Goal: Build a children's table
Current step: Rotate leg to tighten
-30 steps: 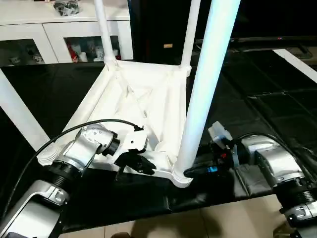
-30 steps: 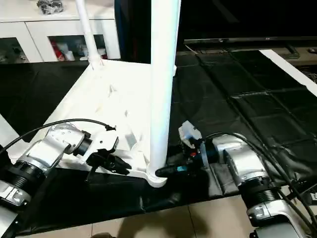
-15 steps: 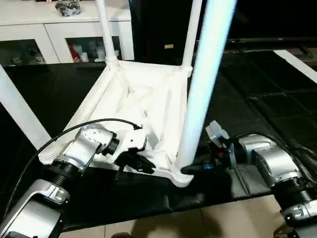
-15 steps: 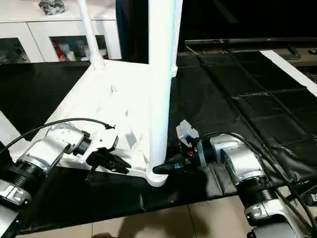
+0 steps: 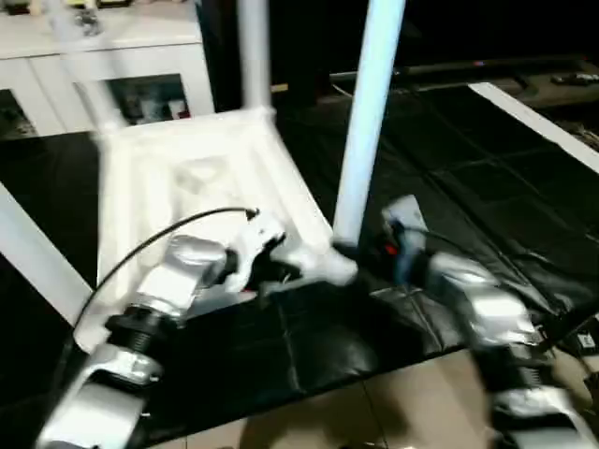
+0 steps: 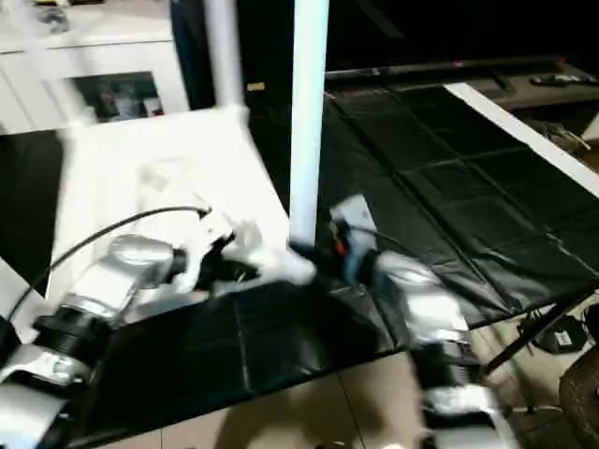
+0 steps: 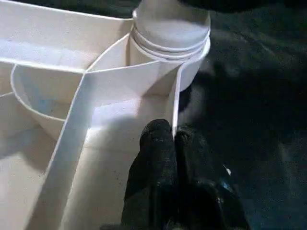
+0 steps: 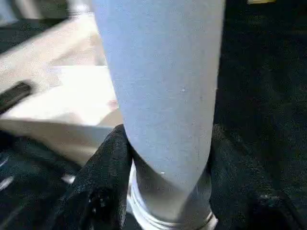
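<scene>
The right gripper reached in low, its jaws hugging the table leg. The left gripper, jaws pinched together, pointed at the table top.

I am looking down at the upturned table top lying on the black mat. My right gripper is sitting at the foot of the near leg, which is standing upright. Another leg is rising at the far corner, and my left forearm is reaching in from the left.

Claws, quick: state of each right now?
Left claw: shut, pinching the tabletop rim.
Right claw: closed around the table leg near its socket.
</scene>
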